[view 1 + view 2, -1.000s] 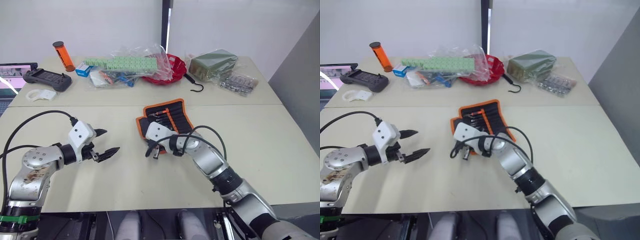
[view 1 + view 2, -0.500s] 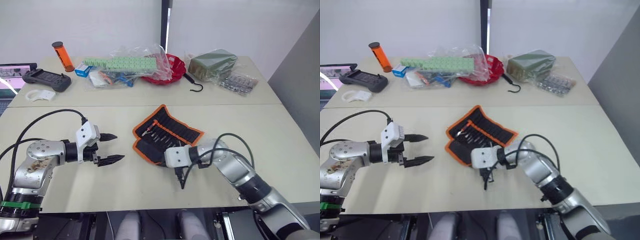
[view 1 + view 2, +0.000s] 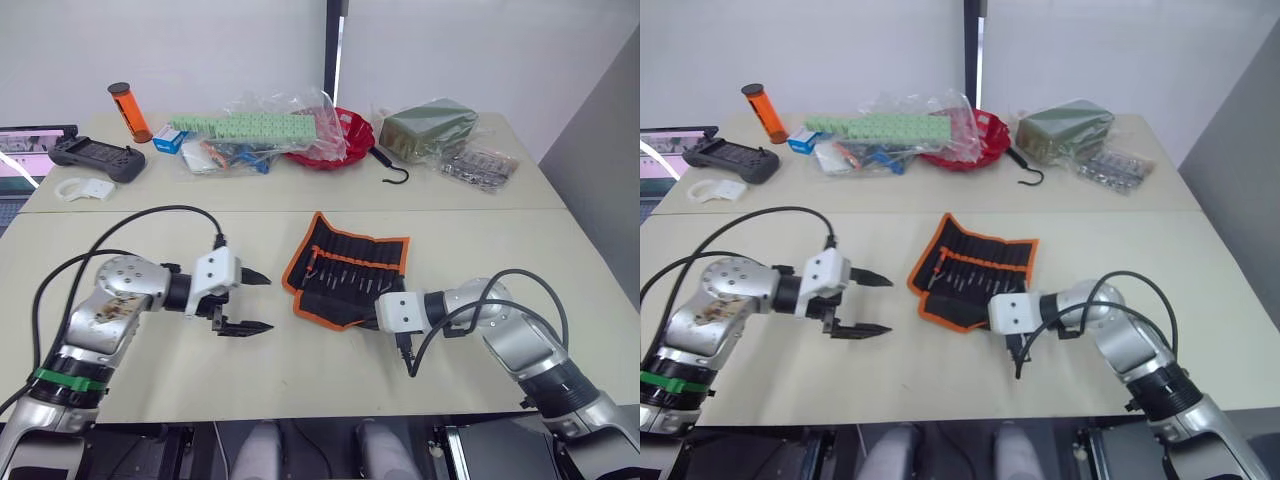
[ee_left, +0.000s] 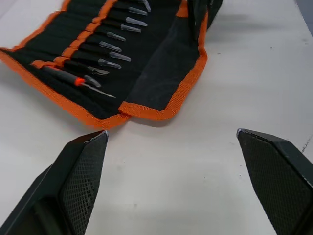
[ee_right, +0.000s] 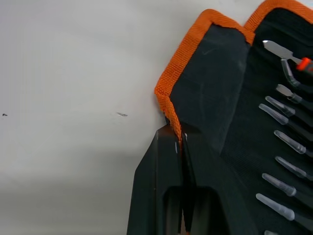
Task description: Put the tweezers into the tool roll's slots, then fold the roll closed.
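Note:
The tool roll [image 3: 352,268] lies open on the table's middle, black with orange trim. Several tweezers [image 4: 111,48] sit side by side in its slots [image 4: 93,41], pale tips showing; one tool with a red mark [image 4: 79,82] lies at the row's end. My right gripper [image 5: 180,134] is shut on the roll's orange edge [image 5: 168,105] at its near corner. My left gripper [image 3: 268,304] is open just left of the roll, its fingers [image 4: 80,161] wide apart, low over the table and holding nothing.
Along the table's far side stand a red bowl [image 3: 340,142], plastic bags of green parts [image 3: 245,128], a black hook [image 3: 393,173], a bagged green box [image 3: 425,128], an orange cylinder [image 3: 126,110] and a black controller [image 3: 95,158].
My right gripper has pulled back toward me and to the right, dragging and turning the roll, which now lies spread open. My left gripper has moved right, close to the roll's left edge.

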